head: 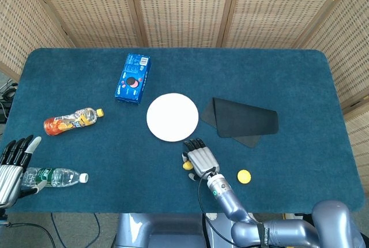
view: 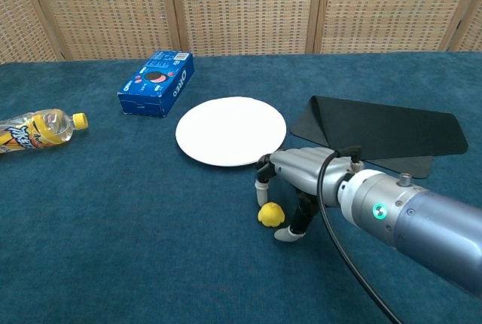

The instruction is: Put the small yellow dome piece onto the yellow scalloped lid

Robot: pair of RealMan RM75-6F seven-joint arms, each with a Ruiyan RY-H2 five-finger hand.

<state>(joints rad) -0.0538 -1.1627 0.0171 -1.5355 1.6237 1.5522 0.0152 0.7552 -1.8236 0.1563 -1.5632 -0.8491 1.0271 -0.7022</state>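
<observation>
The small yellow dome piece [head: 187, 165] [view: 269, 214] lies on the blue tablecloth in front of the white plate. My right hand [head: 199, 158] [view: 300, 176] hovers just right of it and over it; one fingertip hangs above the dome and the thumb tip rests on the cloth beside it. The hand holds nothing. The yellow scalloped lid [head: 244, 176] lies flat further right near the front edge; the chest view hides it behind my forearm. My left hand [head: 14, 164] is at the front left corner with its fingers spread and empty.
A white plate [head: 172, 116] lies mid-table with a black pouch [head: 242, 120] to its right. An Oreo box [head: 132, 78], an orange drink bottle [head: 72, 121] and a water bottle [head: 56, 176] lie on the left side.
</observation>
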